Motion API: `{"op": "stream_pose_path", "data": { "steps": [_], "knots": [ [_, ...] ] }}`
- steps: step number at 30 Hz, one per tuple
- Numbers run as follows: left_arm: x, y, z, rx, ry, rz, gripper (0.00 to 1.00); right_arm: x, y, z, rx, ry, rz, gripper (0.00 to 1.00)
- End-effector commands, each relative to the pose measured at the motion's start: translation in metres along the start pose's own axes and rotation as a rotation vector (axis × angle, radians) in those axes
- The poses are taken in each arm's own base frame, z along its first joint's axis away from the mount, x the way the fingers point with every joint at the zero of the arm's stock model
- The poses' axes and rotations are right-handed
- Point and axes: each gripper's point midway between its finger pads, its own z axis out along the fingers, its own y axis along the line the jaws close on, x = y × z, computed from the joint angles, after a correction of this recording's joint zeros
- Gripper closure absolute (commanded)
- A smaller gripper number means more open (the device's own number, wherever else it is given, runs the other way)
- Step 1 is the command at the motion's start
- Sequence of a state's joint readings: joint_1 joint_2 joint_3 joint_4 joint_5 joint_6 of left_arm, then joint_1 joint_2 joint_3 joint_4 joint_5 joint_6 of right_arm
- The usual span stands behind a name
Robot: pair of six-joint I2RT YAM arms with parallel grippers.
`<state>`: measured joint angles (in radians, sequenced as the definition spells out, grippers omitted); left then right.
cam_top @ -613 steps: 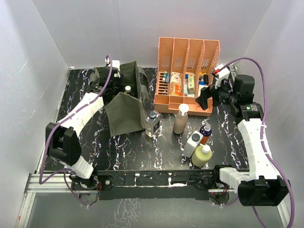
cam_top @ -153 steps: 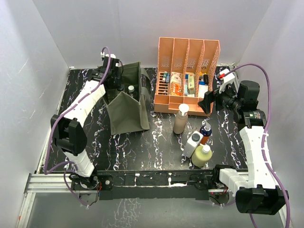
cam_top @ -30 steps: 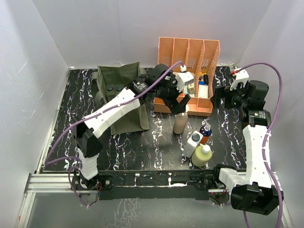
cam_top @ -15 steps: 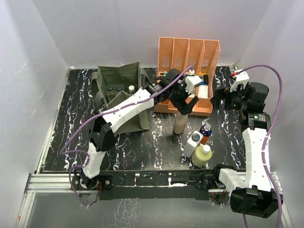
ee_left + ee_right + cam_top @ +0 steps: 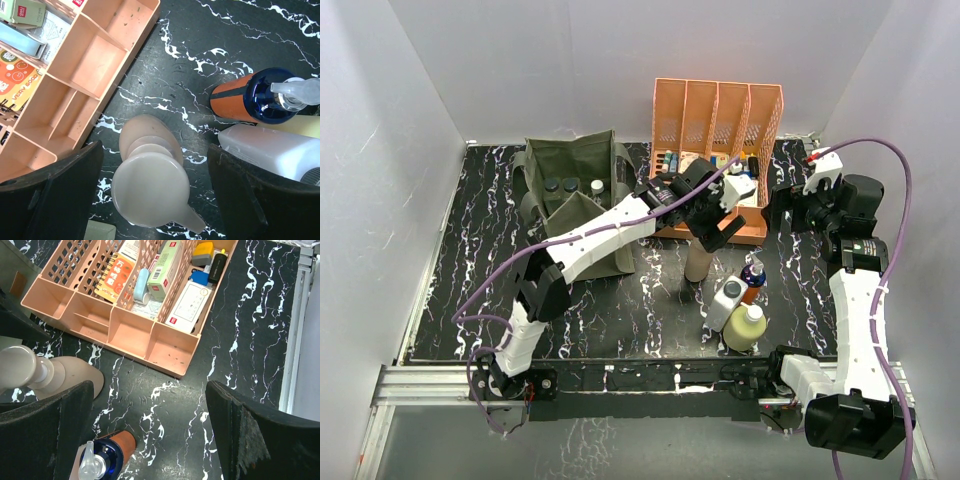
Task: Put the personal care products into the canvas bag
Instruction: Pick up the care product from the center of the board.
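The tall beige bottle [image 5: 698, 262] stands in front of the organiser. My left gripper [image 5: 718, 228] is open right above its pump head [image 5: 150, 189], with one finger on each side and no contact. The white grey-capped bottle [image 5: 725, 303], the small orange-blue bottle [image 5: 752, 275] and the pale yellow bottle [image 5: 745, 328] stand together to the right. The olive-green canvas bag [image 5: 582, 245] stands open at the left, with three bottle caps [image 5: 568, 184] showing inside. My right gripper [image 5: 775, 210] is open and empty, over bare table right of the organiser.
The peach slotted organiser [image 5: 715, 120] holds small boxes and tubes at the back, just behind the beige bottle. It also shows in the left wrist view [image 5: 75, 75] and the right wrist view [image 5: 125, 325]. White walls enclose the black marbled table [image 5: 480, 270].
My left arm has left the bag and swung right, and its open gripper has settled over the beige bottle's top. The clear bottle that stood on the table is in the bag.
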<state>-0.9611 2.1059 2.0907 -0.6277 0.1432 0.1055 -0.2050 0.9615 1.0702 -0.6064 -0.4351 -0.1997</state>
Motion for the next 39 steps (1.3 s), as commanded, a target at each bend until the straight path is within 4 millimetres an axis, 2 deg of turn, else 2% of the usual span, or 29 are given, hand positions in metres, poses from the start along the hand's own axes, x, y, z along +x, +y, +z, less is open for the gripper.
{"op": "stream_pose_path", "data": {
  "steps": [1, 7, 10, 16, 20, 21, 22, 29, 35, 39],
  "knots": [
    [-0.008, 0.002, -0.013, -0.031, -0.016, 0.023, 0.21, -0.016, -0.001, -0.003, 0.003, -0.067, -0.028, 0.01],
    [-0.01, 0.002, -0.016, -0.046, -0.018, 0.041, 0.3, -0.016, 0.0, -0.003, -0.002, -0.067, -0.029, 0.01],
    [-0.013, 0.003, -0.019, -0.051, -0.025, 0.054, 0.39, -0.016, 0.001, -0.003, -0.006, -0.067, -0.029, 0.01],
    [-0.025, 0.0, -0.03, -0.035, -0.056, 0.08, 0.7, -0.016, 0.002, -0.004, -0.006, -0.069, -0.03, 0.01],
    [-0.042, -0.005, -0.049, -0.02, -0.102, 0.105, 0.94, -0.017, 0.002, -0.006, -0.006, -0.072, -0.032, 0.01],
    [-0.047, -0.005, -0.056, -0.019, -0.118, 0.113, 0.99, -0.017, 0.002, -0.006, -0.004, -0.072, -0.033, 0.01],
    [-0.054, -0.006, -0.065, -0.021, -0.139, 0.125, 1.0, -0.017, 0.002, -0.006, -0.006, -0.072, -0.033, 0.01],
    [-0.096, -0.006, -0.136, -0.07, -0.284, 0.189, 1.0, -0.017, 0.003, -0.005, -0.01, -0.07, -0.032, 0.01],
    [-0.133, 0.004, -0.205, -0.182, -0.432, 0.217, 1.0, -0.016, 0.002, -0.003, -0.013, -0.065, -0.029, 0.01],
    [-0.164, 0.019, -0.26, -0.314, -0.562, 0.21, 1.0, -0.013, 0.002, -0.002, -0.016, -0.058, -0.025, 0.01]
  ]
}}
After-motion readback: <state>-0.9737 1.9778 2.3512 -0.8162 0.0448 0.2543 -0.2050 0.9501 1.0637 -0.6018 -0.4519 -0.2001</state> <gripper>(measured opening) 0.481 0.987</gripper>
